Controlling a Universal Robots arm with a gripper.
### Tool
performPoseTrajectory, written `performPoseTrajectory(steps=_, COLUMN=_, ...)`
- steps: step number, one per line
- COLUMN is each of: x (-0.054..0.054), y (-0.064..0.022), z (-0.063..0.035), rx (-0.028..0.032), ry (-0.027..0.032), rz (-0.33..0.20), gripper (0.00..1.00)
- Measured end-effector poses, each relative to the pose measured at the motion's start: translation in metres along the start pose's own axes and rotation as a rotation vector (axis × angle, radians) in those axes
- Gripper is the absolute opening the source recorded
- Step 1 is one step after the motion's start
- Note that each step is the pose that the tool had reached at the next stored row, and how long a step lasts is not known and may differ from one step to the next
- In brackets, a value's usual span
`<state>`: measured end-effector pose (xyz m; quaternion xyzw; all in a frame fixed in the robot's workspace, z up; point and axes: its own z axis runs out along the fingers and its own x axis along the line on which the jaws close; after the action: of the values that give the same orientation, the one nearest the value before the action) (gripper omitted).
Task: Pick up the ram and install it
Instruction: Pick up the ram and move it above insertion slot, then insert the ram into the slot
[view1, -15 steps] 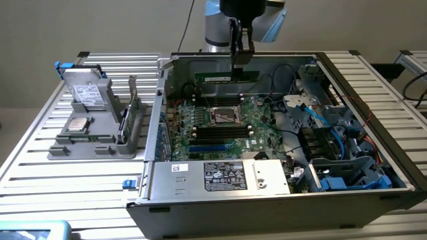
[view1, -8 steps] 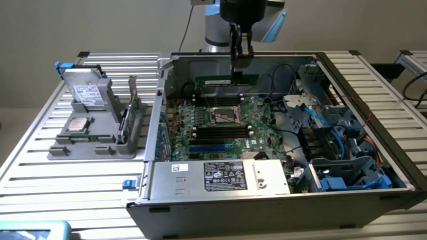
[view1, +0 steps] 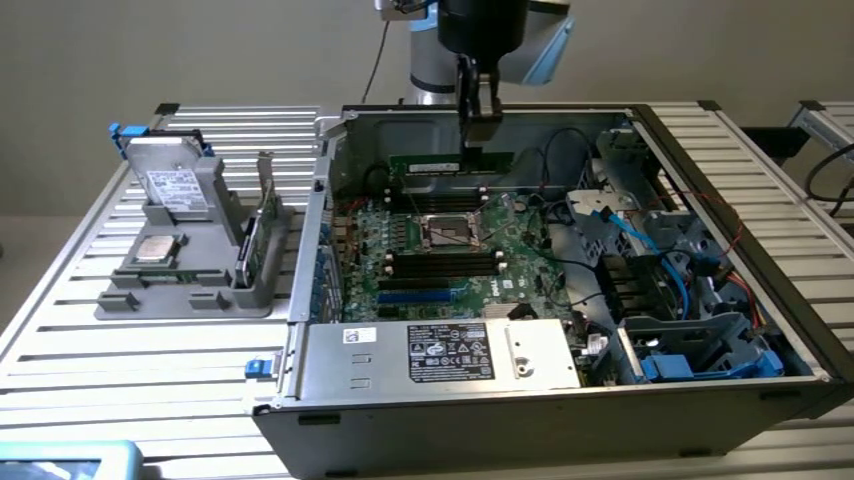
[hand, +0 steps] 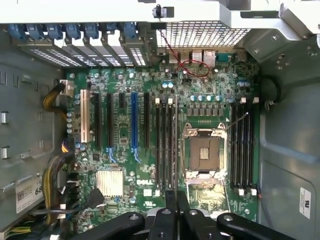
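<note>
Exterior view: the gripper (view1: 477, 147) hangs straight down into the open computer case (view1: 747, 215), its jaws clenched on the upper edge of the ram (view1: 434, 164). The ram is a narrow green stick with a pale label, held level and on edge just beyond the CPU socket (view1: 451, 232). It sits over the bank of black memory slots (view1: 430, 190) on the socket's far side. Whether its lower edge already touches a slot cannot be told. A second bank of slots (view1: 441, 262) lies on the socket's near side, and both sit on the green motherboard (view1: 521, 265). Nearer the camera than the socket, a grey power supply (view1: 441, 352) with printed labels spans the case front. Well apart from the socket, off to the exterior view's left and outside the case, a grey parts holder (view1: 187, 275) stands on the slatted metal counter (view1: 120, 360). In the wrist view the two dark fingers (hand: 171, 207) are pressed close with a thin seam between them. They line up with the ends of the long black slots (hand: 166, 145) just beside the CPU socket (hand: 204, 152), and another slot bank (hand: 243, 145) flanks its other side.
</note>
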<state>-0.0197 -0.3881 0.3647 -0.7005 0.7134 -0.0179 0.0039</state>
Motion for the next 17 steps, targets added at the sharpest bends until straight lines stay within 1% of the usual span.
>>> performPoseTrajectory(steps=1, x=-0.002, y=0.0001, z=0.001, rx=0.0001, ry=0.0031, rz=0.0, gripper=0.12)
performPoseTrajectory(steps=5, x=-0.005, y=0.0002, z=0.0043, rx=0.0004, ry=0.0237, rz=-0.001, gripper=0.12)
performPoseTrajectory(steps=6, x=-0.006, y=0.0003, z=0.0054, rx=0.0005, ry=0.0269, rz=-0.001, gripper=0.12)
performPoseTrajectory(steps=7, x=-0.006, y=0.0003, z=0.0068, rx=0.0005, ry=0.0283, rz=-0.001, gripper=0.12)
performPoseTrajectory(steps=9, x=-0.006, y=0.0004, z=0.0101, rx=0.0005, ry=0.029, rz=-0.001, gripper=0.12)
performPoseTrajectory(steps=15, x=-0.007, y=0.0007, z=0.0201, rx=0.0005, ry=0.0293, rz=-0.001, gripper=0.12)
performPoseTrajectory(steps=16, x=-0.007, y=0.0008, z=0.0219, rx=0.0005, ry=0.0303, rz=0.0, gripper=0.12)
performPoseTrajectory(steps=17, x=-0.007, y=0.001, z=0.0268, rx=0.0006, ry=0.033, rz=0.0, gripper=0.12)
